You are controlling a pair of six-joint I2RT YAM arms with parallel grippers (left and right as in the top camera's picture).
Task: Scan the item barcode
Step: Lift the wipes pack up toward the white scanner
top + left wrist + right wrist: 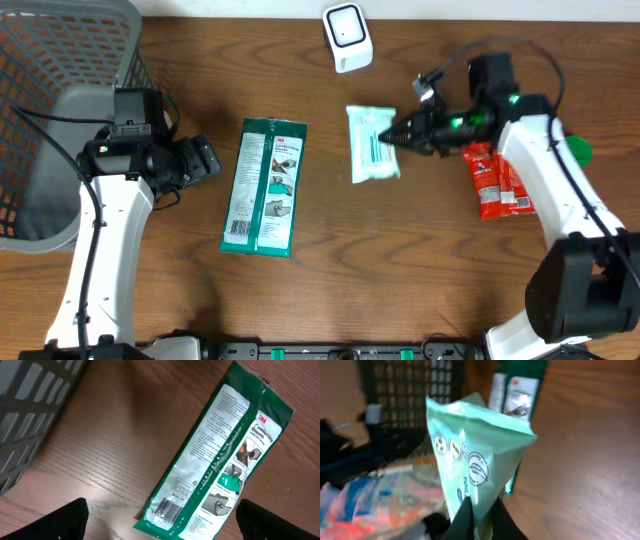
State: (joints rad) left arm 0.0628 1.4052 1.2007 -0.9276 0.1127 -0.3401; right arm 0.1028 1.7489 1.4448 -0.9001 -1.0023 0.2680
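Overhead, your right claw [402,131] pinches the edge of the mint wipes pack [370,145], with the white scanner [347,37] ahead and off to one side and a red pack [497,185] behind it. Your left claw [208,158] is spread wide, holding nothing, and the green glove pack [265,187] lies just ahead of it.

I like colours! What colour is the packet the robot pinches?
The packet is pale mint green, best seen from the right wrist.

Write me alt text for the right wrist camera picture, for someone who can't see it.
The right tool is shut on one edge of a mint-green pack, which fills the centre. Behind it, blurred, are a dark green packet and a mesh basket, with the brown wooden table on the right.
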